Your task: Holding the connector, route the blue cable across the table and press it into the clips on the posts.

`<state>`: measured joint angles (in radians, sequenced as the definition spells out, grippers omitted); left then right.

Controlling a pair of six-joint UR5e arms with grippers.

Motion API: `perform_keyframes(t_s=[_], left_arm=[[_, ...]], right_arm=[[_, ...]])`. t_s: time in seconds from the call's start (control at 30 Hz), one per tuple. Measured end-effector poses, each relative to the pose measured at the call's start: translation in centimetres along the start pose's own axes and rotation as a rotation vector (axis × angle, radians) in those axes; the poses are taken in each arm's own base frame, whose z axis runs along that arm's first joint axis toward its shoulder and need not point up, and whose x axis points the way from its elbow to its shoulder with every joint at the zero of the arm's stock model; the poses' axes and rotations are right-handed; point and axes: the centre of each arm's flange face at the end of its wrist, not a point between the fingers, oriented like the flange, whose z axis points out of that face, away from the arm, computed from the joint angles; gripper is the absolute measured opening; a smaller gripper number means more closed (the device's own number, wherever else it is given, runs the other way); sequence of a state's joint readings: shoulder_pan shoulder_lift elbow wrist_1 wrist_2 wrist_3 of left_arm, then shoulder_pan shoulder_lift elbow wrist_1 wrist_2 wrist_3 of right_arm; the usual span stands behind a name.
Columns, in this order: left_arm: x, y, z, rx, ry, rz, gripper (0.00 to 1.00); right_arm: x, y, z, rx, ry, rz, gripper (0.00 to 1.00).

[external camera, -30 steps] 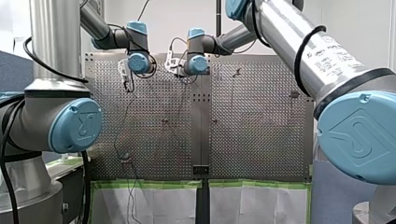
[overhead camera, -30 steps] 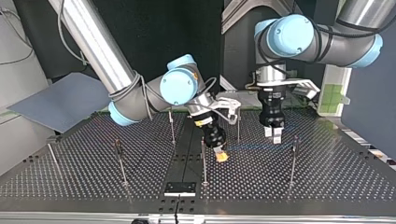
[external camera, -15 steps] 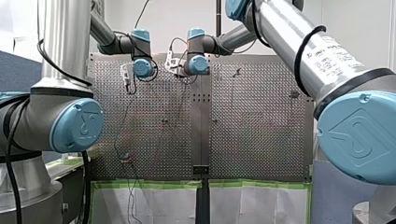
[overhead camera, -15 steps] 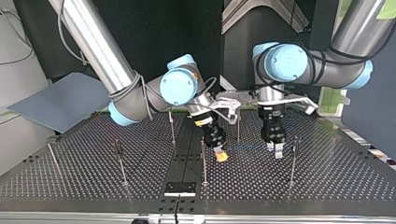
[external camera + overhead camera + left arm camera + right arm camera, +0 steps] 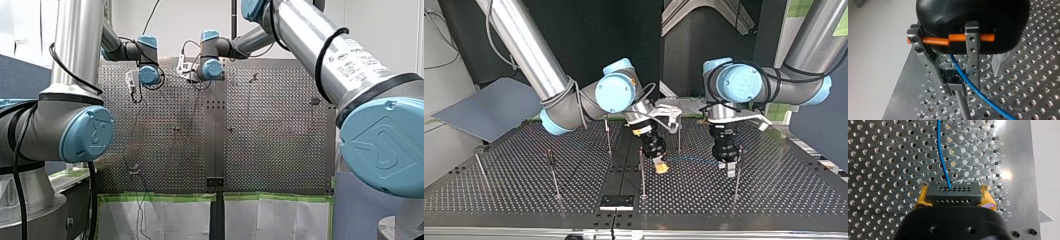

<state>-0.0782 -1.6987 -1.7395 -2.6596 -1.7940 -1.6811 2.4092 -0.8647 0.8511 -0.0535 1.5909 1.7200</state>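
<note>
Blue cable's (image 5: 960, 72) upper end behind my left claw's (image 5: 959, 83) body, other end in the connector held by my right claw.

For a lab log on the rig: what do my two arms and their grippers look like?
Both arms, my left arm and my right arm, are silver tubes with pale blue joint caps and black cables; the right tube carries a printed label. My left gripper is black with perforated metal fingers and an orange bar. My right gripper is black with yellow pads.
</note>
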Motion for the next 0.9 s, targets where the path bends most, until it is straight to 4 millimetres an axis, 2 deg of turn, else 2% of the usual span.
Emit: perform_keyframes(t_s=[0.13, 0.17, 0.2, 0.23, 0.27, 0.3, 0.33, 0.37, 0.4, 0.43, 0.73, 0.9], left_arm=[[0.0, -0.2, -0.1, 0.011, 0.002, 0.001, 0.99], [0.0, -0.3, -0.1, 0.018, 0.002, 0.001, 0.86], [0.0, -0.4, -0.1, 0.023, 0.002, 0.001, 0.86], [0.0, -0.5, -0.1, 0.027, 0.002, 0.001, 0.67], [0.0, -0.6, -0.2, 0.03, 0.003, 0.0, 0.53], [0.0, -0.6, -0.2, 0.029, 0.003, -0.001, 0.53], [0.0, -0.6, -0.2, 0.027, 0.004, -0.002, 0.3], [0.0, -0.6, -0.2, 0.021, 0.004, -0.003, 0.15], [0.0, -0.5, -0.2, 0.015, 0.003, -0.004, 0.15], [0.0, -0.5, -0.2, 0.009, 0.003, -0.005, 0.0], [0.3, -0.1, -0.6, -0.038, 0.02, -0.011, 0.0], [1.4, -0.3, -2.0, -0.052, 0.072, 0.013, 0.0]], right_arm=[[0.1, 0.0, 0.0, 0.0, 0.001, -0.001, 0.0], [0.1, 0.0, 0.0, 0.0, 0.001, -0.001, 0.0], [0.0, 0.0, 0.0, 0.0, 0.001, 0.0, 0.0], [0.0, 0.0, 0.0, 0.0, 0.001, 0.0, 0.0], [0.0, 0.0, 0.0, 0.0, 0.001, 0.0, 0.0], [0.0, 0.0, 0.0, 0.0, 0.001, 0.0, 0.0], [0.0, 0.0, 0.0, 0.0, 0.001, 0.0, 0.0], [0.1, 0.0, 0.0, 0.0, 0.001, 0.0, 0.0], [0.0, 0.0, 0.0, 0.0, 0.001, 0.0, 0.0], [0.0, 0.0, 0.0, 0.0, 0.0, 0.0, 0.0], [-0.3, -0.3, -0.1, 0.002, -0.008, 0.0, 0.0], [-0.5, -0.8, -0.3, 0.001, -0.019, 0.0, 0.0]])
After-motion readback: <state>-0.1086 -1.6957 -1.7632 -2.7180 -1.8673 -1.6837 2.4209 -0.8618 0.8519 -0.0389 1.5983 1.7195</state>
